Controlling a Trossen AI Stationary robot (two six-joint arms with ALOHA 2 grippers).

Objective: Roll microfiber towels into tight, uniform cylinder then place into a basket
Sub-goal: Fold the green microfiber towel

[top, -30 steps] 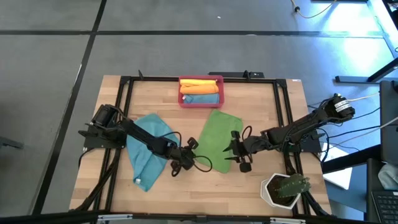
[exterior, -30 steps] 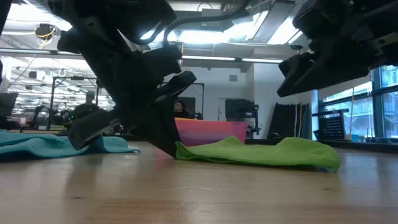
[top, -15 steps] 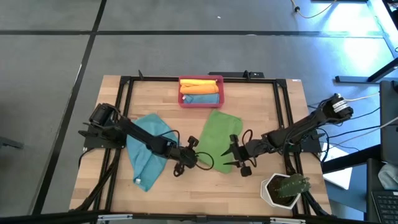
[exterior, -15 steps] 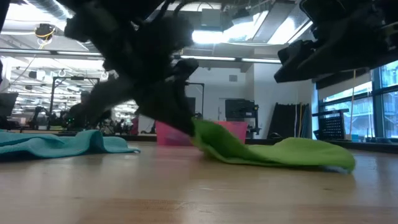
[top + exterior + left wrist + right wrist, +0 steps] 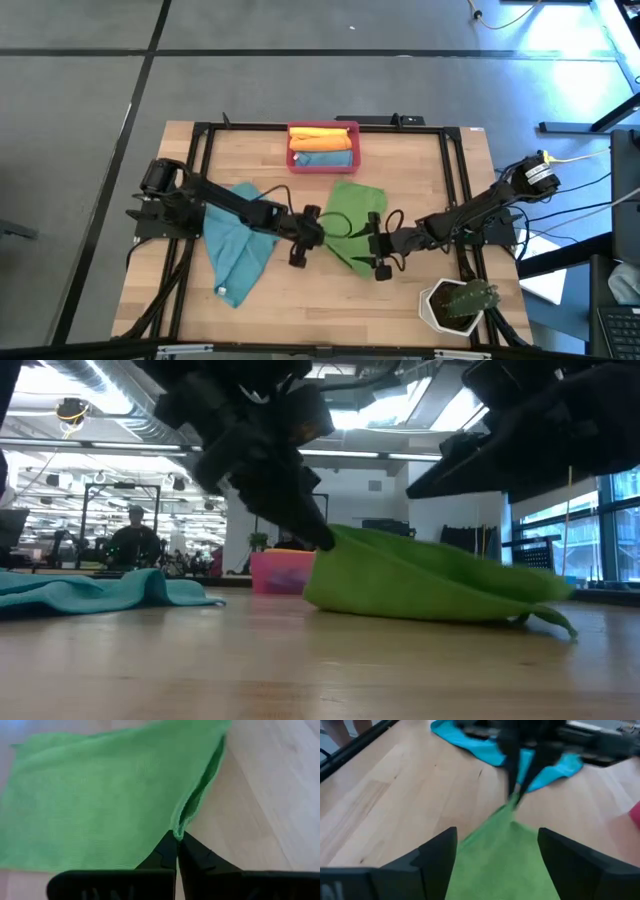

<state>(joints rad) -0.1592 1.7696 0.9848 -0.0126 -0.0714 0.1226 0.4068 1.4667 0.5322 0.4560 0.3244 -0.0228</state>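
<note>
The left gripper (image 5: 318,228) is pinching, fingers together, the near corner of the soft green microfiber towel (image 5: 353,222), which lay flat on the wooden table (image 5: 430,170) a second ago and is now being lifted and drawn over itself, tenting above the surface. The right gripper (image 5: 374,246), having spread its fingers wide over the last second, is hovering over the towel's opposite edge, holding nothing. This looks like a first fold before rolling. The red-pink plastic basket (image 5: 323,163) is already holding rolled orange and blue towels.
</note>
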